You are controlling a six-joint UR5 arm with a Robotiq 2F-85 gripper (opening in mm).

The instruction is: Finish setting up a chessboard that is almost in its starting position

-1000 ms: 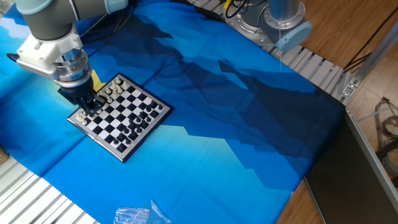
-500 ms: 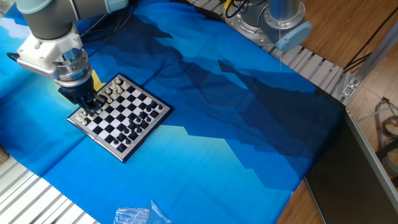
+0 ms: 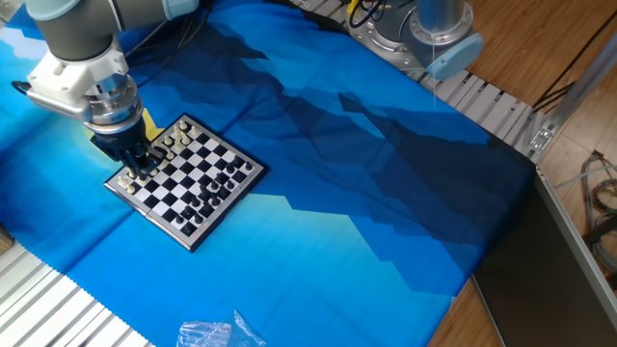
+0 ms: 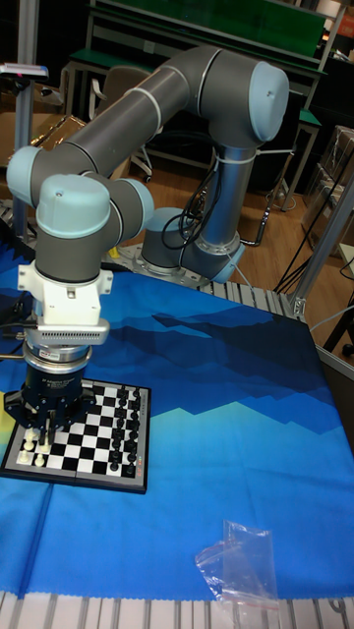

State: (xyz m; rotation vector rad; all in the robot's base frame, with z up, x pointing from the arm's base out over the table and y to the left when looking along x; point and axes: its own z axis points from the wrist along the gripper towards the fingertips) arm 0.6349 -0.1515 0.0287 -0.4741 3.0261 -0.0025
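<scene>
The chessboard (image 3: 189, 175) lies on the blue cloth at the left, a small chequered square with a dark rim. Cream pieces (image 3: 172, 145) line its left side and black pieces (image 3: 218, 187) its right side. My gripper (image 3: 141, 166) points straight down over the cream end, near the board's left corner, with its fingertips among the cream pieces. In the tall fixed view the gripper (image 4: 43, 428) stands low over the chessboard (image 4: 93, 433), next to cream pieces (image 4: 30, 453). The dark fingers hide what lies between them, so I cannot make out a held piece.
A crumpled clear plastic bag (image 3: 208, 333) lies near the cloth's front edge, also visible as the plastic bag (image 4: 241, 568). My own arm's base (image 3: 439, 34) stands at the back. Ribbed aluminium table edges (image 3: 487, 101) border the blue cloth (image 3: 366, 193).
</scene>
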